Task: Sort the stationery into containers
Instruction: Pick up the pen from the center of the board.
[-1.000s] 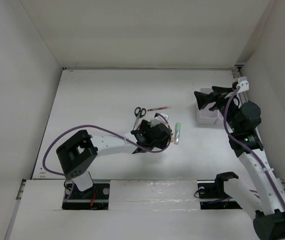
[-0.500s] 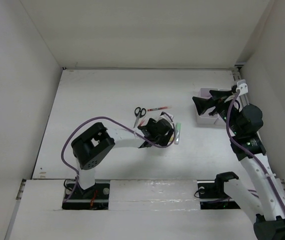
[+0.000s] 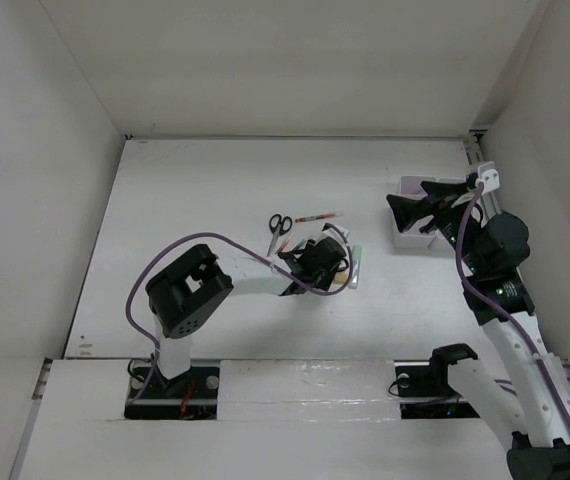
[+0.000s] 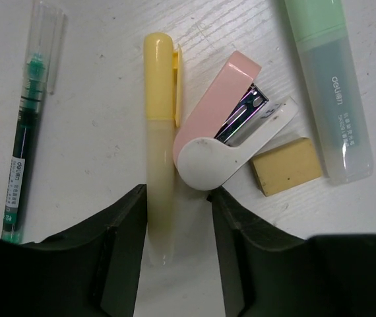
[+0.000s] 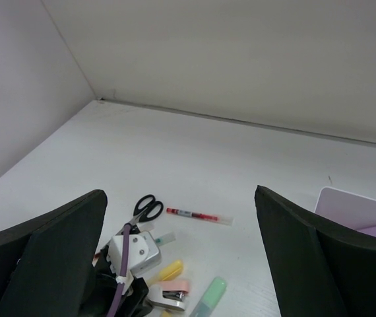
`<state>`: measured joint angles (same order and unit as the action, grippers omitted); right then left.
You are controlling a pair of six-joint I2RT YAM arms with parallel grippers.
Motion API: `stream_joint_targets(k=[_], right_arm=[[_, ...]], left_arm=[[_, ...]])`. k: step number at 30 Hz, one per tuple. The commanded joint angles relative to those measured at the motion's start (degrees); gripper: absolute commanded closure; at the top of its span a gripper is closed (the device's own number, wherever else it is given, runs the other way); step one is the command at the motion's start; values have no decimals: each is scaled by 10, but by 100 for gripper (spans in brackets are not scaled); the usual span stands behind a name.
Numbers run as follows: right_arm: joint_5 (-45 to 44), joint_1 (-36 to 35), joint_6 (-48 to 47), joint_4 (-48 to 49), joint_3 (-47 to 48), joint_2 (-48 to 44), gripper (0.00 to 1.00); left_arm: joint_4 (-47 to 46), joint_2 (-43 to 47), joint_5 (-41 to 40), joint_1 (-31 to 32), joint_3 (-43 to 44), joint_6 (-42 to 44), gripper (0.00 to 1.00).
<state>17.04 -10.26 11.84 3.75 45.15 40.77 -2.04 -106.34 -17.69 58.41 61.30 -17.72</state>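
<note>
The stationery lies in a loose pile mid-table. In the left wrist view a yellow marker [image 4: 159, 132], a pink-and-white stapler [image 4: 231, 142], a yellowish block [image 4: 287, 166], a light green marker [image 4: 326, 86] and a green pen [image 4: 26, 132] lie side by side. My left gripper [image 4: 178, 198] [image 3: 323, 262] is low over them. Its jaws are narrowed round the yellow marker's end, with a gap left beside it. The black scissors [image 3: 278, 225] and red pen [image 3: 315, 217] lie just beyond. My right gripper [image 3: 405, 212] hangs wide open by the white container [image 3: 412, 238].
The enclosure's white walls close in on all sides. The container [image 5: 356, 211] sits near the right wall with a pale lilac item in it. From the right wrist the scissors [image 5: 145, 210] and red pen [image 5: 198, 215] show on bare table behind the pile.
My left gripper's jaws have narrowed from wide to close round the yellow marker's end, and the left arm's elbow has swung right. The right arm has shifted slightly.
</note>
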Motion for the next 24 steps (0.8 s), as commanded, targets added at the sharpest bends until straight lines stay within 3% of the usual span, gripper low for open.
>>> stream_joint_targets(k=[1,5,6,11,17,24], right_arm=[[8,-6,9,8,16,-7,0],[8,-12,9,8,16,-7,0],[8,-12,14,8,21,-7,0],[8,-12,14,3,27,-12,0],[36,-12,31,3,27,8,0],[87,-22,107,76,-5,58,0]], left_arm=[[48,17,-21,-4,-14,-2,63],[48,29,-33,-9,-33,-2,70],[48,29,-33,-9,-33,-2,80],[60,29,-28,-15,-33,-9,100],[108,57,-41,-15,-17,-21,100],[64,198,-86,13,-26,-10,100]])
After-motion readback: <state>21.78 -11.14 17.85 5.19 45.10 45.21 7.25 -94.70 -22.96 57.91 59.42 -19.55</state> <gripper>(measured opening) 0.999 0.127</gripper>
